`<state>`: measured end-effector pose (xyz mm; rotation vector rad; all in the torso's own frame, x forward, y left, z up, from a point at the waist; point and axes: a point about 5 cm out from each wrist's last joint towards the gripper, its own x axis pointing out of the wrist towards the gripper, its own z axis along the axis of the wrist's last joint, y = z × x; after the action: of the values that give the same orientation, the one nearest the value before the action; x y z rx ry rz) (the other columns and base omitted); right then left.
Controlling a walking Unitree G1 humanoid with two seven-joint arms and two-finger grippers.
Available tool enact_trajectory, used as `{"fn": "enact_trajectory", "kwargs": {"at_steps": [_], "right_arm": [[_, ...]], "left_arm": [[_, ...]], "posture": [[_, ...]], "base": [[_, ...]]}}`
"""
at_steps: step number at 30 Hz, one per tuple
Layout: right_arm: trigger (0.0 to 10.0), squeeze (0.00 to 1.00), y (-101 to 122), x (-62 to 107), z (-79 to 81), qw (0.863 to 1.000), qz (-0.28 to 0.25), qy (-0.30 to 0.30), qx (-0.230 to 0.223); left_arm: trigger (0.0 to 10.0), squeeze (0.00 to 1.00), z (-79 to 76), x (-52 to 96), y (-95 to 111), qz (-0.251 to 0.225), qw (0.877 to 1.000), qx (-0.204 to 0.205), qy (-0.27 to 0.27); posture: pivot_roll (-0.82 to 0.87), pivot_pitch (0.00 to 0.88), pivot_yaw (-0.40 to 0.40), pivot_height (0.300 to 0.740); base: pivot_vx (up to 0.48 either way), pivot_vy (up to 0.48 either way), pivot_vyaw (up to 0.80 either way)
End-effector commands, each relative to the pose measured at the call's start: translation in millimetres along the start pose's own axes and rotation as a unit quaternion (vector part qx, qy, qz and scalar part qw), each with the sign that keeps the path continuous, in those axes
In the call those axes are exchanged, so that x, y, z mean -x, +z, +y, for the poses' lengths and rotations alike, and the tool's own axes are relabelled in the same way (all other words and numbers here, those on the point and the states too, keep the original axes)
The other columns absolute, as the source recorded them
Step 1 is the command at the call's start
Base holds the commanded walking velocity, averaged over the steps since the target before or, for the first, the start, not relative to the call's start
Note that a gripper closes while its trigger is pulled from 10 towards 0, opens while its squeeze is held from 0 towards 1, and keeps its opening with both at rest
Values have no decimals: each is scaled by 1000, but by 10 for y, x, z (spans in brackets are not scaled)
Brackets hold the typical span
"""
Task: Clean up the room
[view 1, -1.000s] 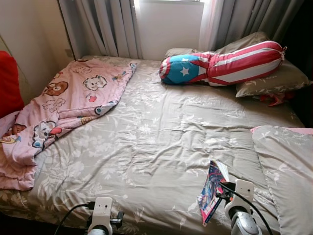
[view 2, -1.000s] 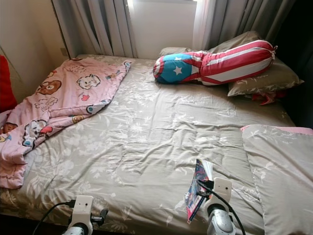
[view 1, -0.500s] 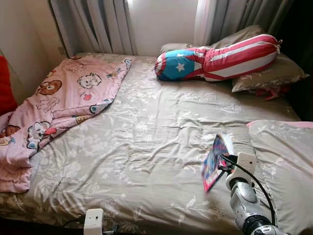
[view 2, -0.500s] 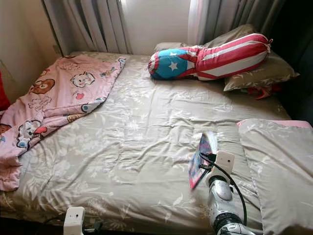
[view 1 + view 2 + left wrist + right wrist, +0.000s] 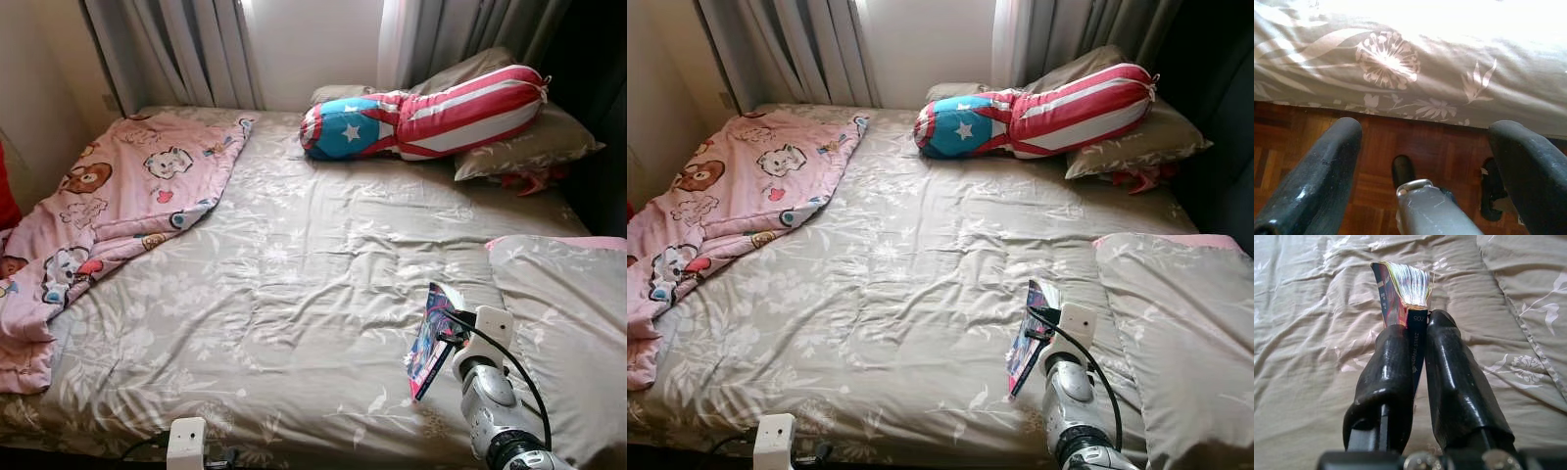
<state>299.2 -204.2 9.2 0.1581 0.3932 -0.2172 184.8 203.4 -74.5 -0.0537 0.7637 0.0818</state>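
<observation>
My right gripper (image 5: pixel 1418 325) is shut on the spine of a thin, colourful book (image 5: pixel 1403 289), holding it upright with the pages fanning at the top. In the left eye view the book (image 5: pixel 429 341) hangs just above the grey floral bedcover (image 5: pixel 294 264), near the bed's front right. My left gripper (image 5: pixel 1425 132) is open with nothing between its fingers. It hangs low over the wooden floor (image 5: pixel 1400 142), right at the bed's front edge.
A pink cartoon blanket (image 5: pixel 108 206) lies crumpled over the bed's left side. A red-and-white striped bolster with a blue star end (image 5: pixel 421 113) rests on grey pillows (image 5: pixel 529 147) at the head. A grey pillow (image 5: pixel 563 323) lies at the right. Curtains (image 5: pixel 186 49) hang behind.
My right arm has risen and reached forward over the bed with the book still gripped. The left wrist has sunk lower in view. The camera has shifted slightly.
</observation>
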Motion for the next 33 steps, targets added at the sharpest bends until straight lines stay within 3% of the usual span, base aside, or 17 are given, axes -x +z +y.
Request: {"fn": "enact_trajectory", "kwargs": {"at_steps": [1, 22, 33], "right_arm": [[10000, 0, 74, -13, 31, 1000, -20, 9, 3], [10000, 0, 76, -10, 84, 999, -24, 24, 25], [10000, 0, 36, 6, 108, 999, -20, 28, 31]], "left_arm": [[10000, 0, 53, 22, -56, 11, 1000, 7, 8], [10000, 0, 59, 24, -58, 10, 1000, 13, 8], [10000, 0, 49, 23, -52, 7, 1000, 12, 7]], "posture": [[-150, 69, -43, 740], [-153, 87, -45, 740], [-155, 91, -44, 740]], "base": [[0, 0, 0], [0, 0, 0], [265, 0, 0]]}}
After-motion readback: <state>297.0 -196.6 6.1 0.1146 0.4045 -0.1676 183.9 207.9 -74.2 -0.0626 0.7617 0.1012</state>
